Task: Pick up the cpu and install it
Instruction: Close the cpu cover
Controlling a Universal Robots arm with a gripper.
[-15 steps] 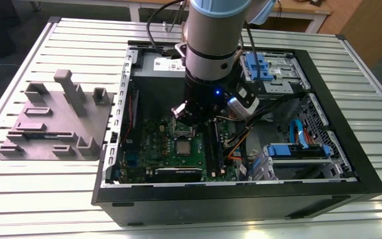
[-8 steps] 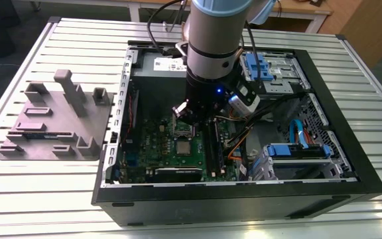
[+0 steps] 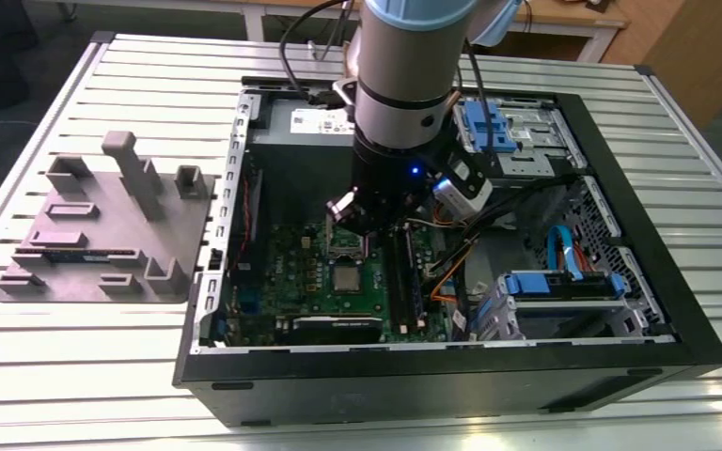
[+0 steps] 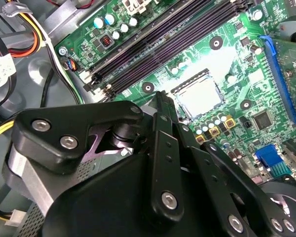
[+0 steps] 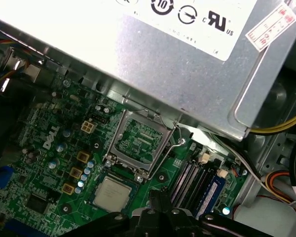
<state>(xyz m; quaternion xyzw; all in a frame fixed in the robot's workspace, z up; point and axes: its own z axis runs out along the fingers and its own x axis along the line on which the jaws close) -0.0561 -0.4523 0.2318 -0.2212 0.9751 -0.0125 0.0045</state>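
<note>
The cpu [image 5: 112, 193] lies flat in its socket on the motherboard [image 5: 44, 148], silvery top up; it also shows in the exterior view [image 3: 345, 278] and in the second wrist view [image 4: 199, 97]. Beside the cpu, the socket's metal load frame [image 5: 138, 139] is swung open, with its wire lever [image 5: 164, 155] loose (so the chip looks placed, but not clamped). By that reading, the pick-up and the seating are done, and the locking down is what is left.

The gripper [image 4: 160, 106] hangs above the board, just beside the cpu and not touching it; it holds nothing that I can see, and its fingers are together. Beyond the cpu run the memory slots [image 4: 163, 44], and past the open frame stands the power supply [image 5: 153, 64]. Well away from the cpu, outside the case [image 3: 462, 385], sits the grey tray [image 3: 98, 235].
</note>
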